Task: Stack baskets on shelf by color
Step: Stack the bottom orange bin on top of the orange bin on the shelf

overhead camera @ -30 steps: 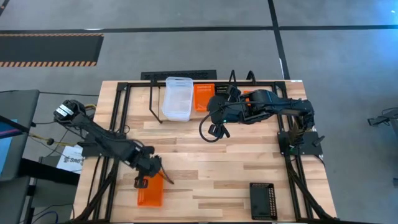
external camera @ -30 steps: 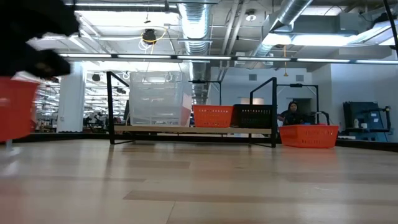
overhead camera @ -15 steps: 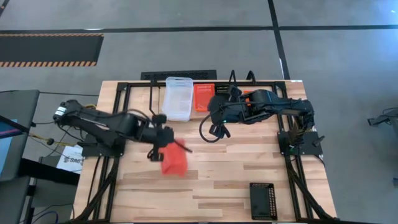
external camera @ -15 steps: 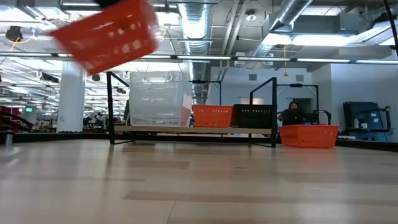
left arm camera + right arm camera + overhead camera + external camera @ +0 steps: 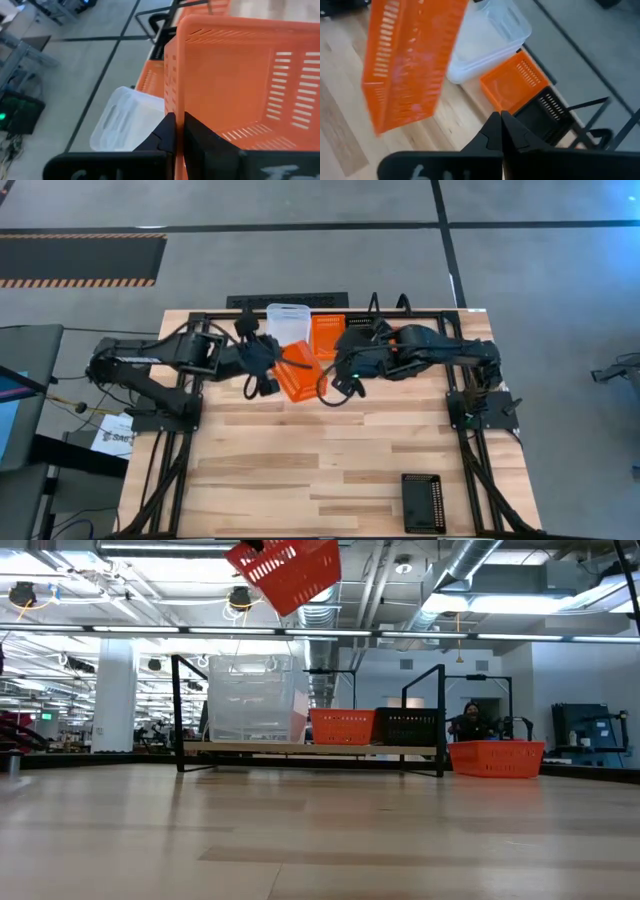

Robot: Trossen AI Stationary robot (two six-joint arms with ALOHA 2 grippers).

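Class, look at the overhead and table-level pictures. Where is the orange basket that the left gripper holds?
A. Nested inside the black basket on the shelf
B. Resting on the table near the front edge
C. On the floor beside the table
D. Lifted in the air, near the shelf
D: the left gripper, shut on the orange basket, holds it tilted high above the table, close to the shelf.

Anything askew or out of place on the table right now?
Yes. The orange basket shut in the left gripper hangs tilted in the air near the shelf. Another orange basket sits on the tabletop beside the shelf, and one black basket lies alone at the table's near edge.
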